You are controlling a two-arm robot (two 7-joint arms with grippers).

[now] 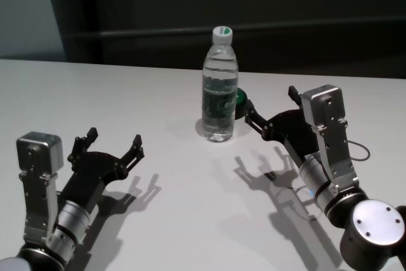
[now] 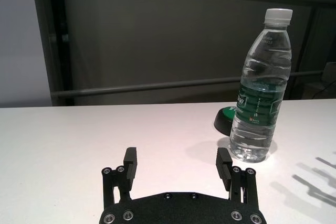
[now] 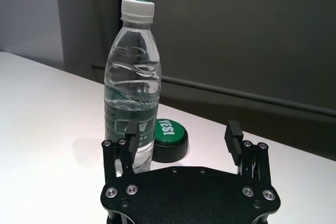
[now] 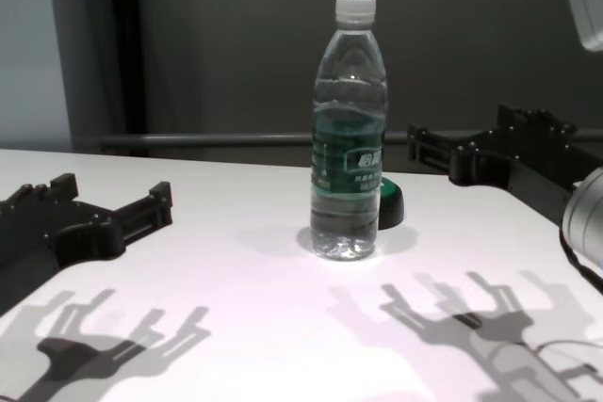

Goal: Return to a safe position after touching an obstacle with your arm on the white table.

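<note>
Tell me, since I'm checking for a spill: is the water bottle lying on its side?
No, the water bottle stands upright on the white table, its white cap on top, in the chest view.

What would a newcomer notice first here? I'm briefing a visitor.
The upright water bottle standing mid-table on the white table, with a green button just behind it. The open right pincer hovers close beside the bottle, while the open left pincer waits farther off.
</note>
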